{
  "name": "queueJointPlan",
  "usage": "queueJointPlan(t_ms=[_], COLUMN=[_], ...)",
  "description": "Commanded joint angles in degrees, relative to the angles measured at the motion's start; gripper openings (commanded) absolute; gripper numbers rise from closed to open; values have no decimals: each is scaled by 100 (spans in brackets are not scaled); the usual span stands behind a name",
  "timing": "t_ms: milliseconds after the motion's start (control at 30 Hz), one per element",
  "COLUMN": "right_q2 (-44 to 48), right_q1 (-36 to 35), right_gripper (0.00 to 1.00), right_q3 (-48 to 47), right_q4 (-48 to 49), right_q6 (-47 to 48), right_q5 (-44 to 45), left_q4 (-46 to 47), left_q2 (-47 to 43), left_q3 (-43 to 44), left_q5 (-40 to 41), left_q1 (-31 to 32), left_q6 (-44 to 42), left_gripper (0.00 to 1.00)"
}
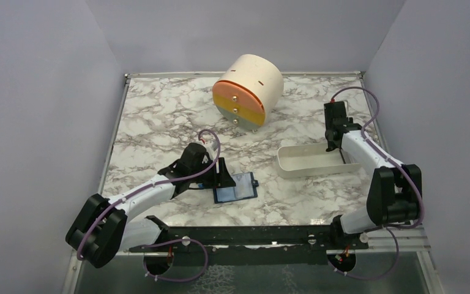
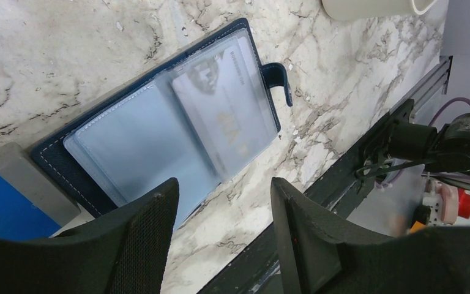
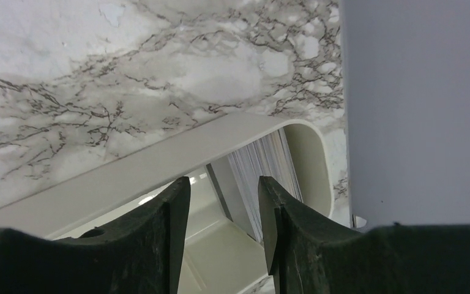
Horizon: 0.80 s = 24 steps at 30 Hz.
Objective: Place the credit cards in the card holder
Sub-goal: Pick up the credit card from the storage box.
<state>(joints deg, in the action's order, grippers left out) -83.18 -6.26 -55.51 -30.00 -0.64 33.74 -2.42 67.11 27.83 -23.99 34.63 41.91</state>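
The card holder (image 1: 240, 186) lies open on the marble, a navy wallet with clear blue-grey sleeves and a snap tab, seen close in the left wrist view (image 2: 159, 128). One pale credit card (image 2: 226, 104) sits inside its right sleeve. My left gripper (image 1: 225, 175) hovers at the wallet's left edge, open and empty (image 2: 223, 196). Several more cards (image 3: 263, 162) stand on edge at one end of the white tray (image 1: 309, 162). My right gripper (image 3: 223, 187) is open and empty just above that tray end (image 1: 334, 146), close to the card stack.
A small bright blue block (image 2: 3, 211) with a grey top lies against the wallet's left end. A round cream drawer unit (image 1: 248, 90) with orange and yellow fronts stands at the back. The tray rim (image 3: 159, 162) runs under my right fingers. Grey walls enclose the table.
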Motion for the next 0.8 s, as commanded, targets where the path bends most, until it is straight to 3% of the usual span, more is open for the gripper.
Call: queueJointPlan(t_ms=[0,433,767], right_q2=[-253,-898,-690], right_q1=[37,120,128], right_gripper=[46,47,30], right_q3=[91,187,189], right_q4=[-76,65,154], right_q6=[-85,-32,42], right_q5=[-117,844,815], left_q4=[-114,-181,-123], left_q2=[84,73,145], left_q3=[10,103,117], left_q5=[-52,-53,-102], left_q1=[23,17,16], left_q6=[-85,-157,-157], left_gripper=[59,59,59])
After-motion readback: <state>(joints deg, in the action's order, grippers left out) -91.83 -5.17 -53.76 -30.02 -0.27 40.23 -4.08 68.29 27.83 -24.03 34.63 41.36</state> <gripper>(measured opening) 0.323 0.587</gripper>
